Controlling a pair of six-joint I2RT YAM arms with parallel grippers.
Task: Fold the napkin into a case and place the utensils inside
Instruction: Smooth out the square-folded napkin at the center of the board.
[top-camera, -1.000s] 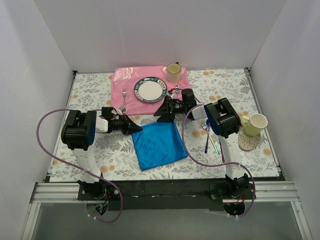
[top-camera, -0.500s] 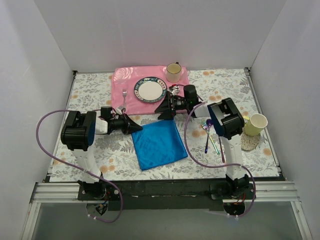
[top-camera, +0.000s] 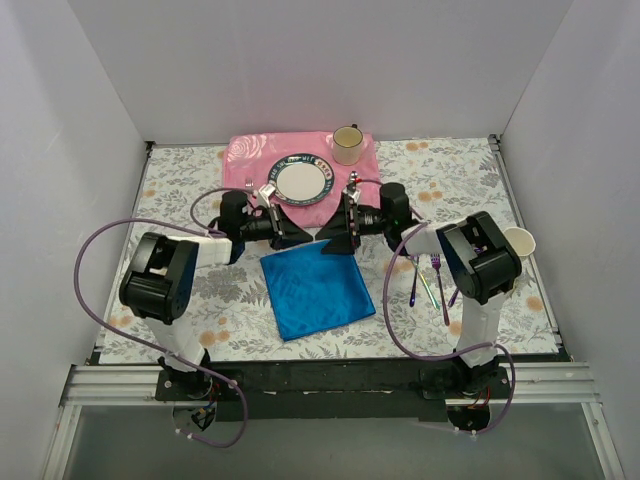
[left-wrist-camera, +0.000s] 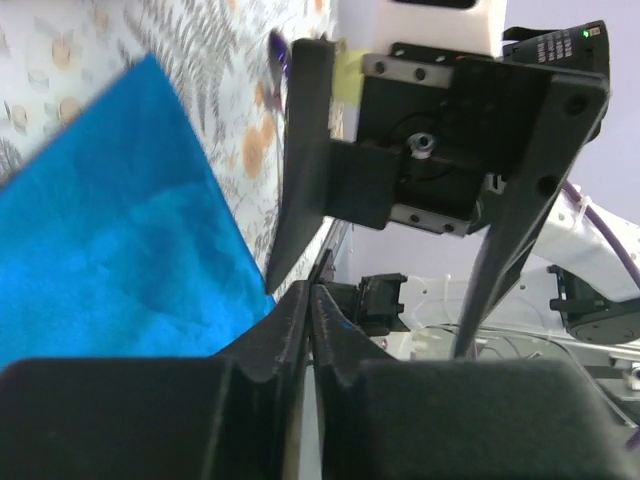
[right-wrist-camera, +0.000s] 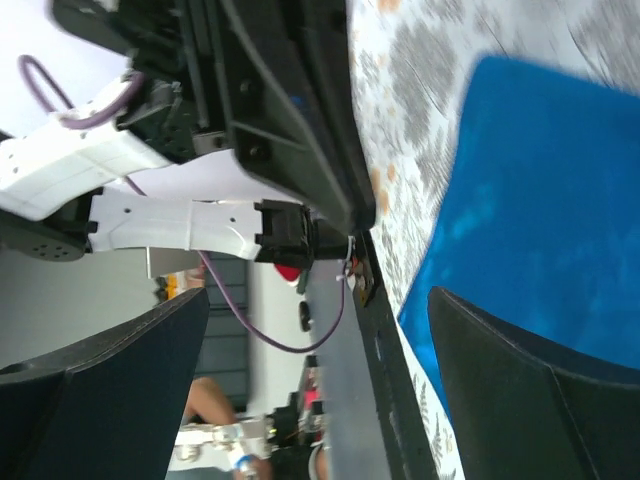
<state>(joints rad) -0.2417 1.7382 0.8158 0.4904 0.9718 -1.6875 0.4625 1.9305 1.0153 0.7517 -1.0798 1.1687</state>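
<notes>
Blue cloth napkin (top-camera: 316, 290): soft, flat, approx sq.

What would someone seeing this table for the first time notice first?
The bright blue napkin lying flat in the middle stands out first. At its far edge the left gripper, shut, and the right gripper, wide open, face each other closely. Iridescent utensils lie to its right, a pink placemat behind.
</notes>
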